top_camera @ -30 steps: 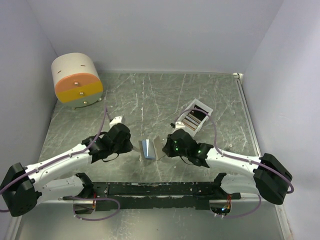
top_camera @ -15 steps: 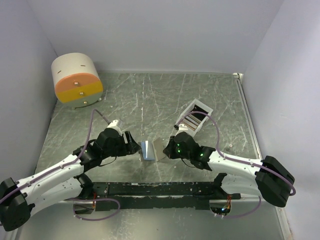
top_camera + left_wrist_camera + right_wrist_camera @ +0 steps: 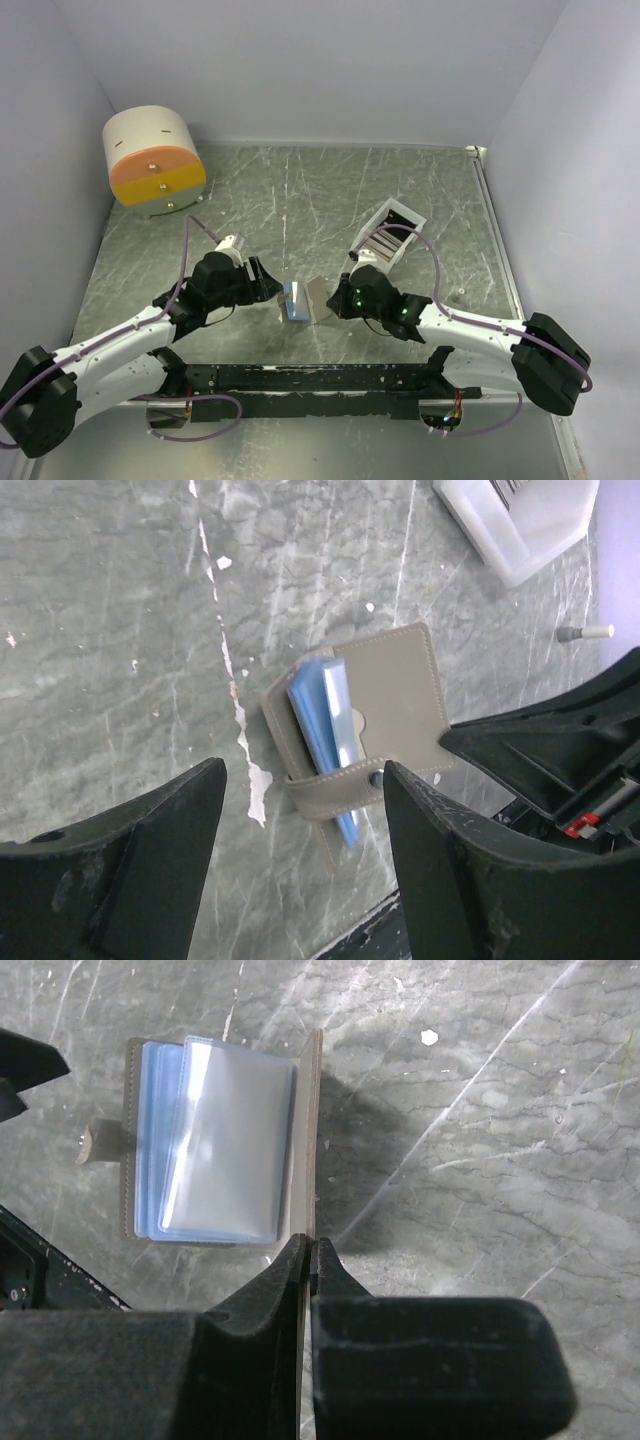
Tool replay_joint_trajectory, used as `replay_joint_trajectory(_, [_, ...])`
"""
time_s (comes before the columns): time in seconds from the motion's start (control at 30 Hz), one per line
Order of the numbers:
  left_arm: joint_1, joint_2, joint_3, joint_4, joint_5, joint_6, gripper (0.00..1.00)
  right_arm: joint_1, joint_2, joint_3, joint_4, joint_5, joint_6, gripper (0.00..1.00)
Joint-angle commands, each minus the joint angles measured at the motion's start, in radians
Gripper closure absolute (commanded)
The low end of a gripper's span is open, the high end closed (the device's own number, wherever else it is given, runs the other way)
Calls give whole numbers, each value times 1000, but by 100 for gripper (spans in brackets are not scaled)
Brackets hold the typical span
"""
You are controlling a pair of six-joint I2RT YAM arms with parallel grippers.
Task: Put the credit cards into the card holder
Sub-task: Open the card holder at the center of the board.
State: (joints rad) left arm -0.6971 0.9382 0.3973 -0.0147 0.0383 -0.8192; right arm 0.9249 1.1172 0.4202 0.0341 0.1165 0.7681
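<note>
The card holder (image 3: 303, 298) lies open at the table's middle, taupe-grey outside with light blue sleeves (image 3: 220, 1150) inside. My right gripper (image 3: 335, 299) is shut on the edge of its right flap (image 3: 312, 1130), holding that flap upright, as the right wrist view (image 3: 308, 1250) shows. My left gripper (image 3: 268, 287) is open just left of the holder, and the snap tab (image 3: 340, 780) lies between its fingers (image 3: 302, 772). The credit cards (image 3: 385, 238), dark and reddish, stand in the white slotted tray (image 3: 408, 222) behind my right arm.
A large cream-and-orange drum (image 3: 155, 160) stands at the back left. The white tray's corner (image 3: 520, 525) and a small white peg (image 3: 585, 632) lie beyond the holder. Grey walls close in on the table's left, back and right.
My left arm has reached forward and turned its open gripper toward the card holder's left side. My right gripper has stayed shut on the flap, shifting slightly.
</note>
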Motion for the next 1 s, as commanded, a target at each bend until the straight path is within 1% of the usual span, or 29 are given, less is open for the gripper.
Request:
replay_joint_trajectory(0.0, [55, 25, -44, 132, 90, -7, 26, 2, -33, -12, 0, 7, -17, 100])
replay_joint_trajectory(0.1, [72, 71, -37, 139, 92, 7, 29, 2, -39, -15, 1, 8, -18, 100])
replay_joint_trajectory(0.27, [75, 161, -24, 204, 161, 15, 31, 2, -32, -14, 6, 8, -17, 100])
replay_joint_trajectory(0.4, [75, 163, -49, 222, 145, 5, 29, 2, -25, -20, 13, 6, -7, 100])
replay_joint_trajectory(0.5, [75, 120, -53, 178, 125, 5, 32, 3, -27, -27, 15, 9, 5, 100])
replay_joint_trajectory(0.6, [75, 45, -22, 49, 73, 25, 35, 2, -34, -35, 18, 11, 12, 100])
replay_joint_trajectory(0.67, [66, -7, 12, -36, 68, 70, 37, 2, -34, -34, 17, 9, 13, 100])
replay_joint_trajectory(0.73, [14, -37, 65, -109, 61, 119, 38, 2, -29, -30, 19, 4, 15, 100])
replay_joint_trajectory(0.8, [-38, -41, 97, -142, 93, 142, 39, 2, -24, -25, 24, 1, 14, 100])
replay_joint_trajectory(0.9, [-138, -24, 94, -75, 129, 127, 42, 2, -18, -19, 27, 0, 18, 100])
replay_joint_trajectory(0.97, [-190, 0, 81, -7, 120, 111, 44, 2, -18, -19, 29, 1, 22, 100])
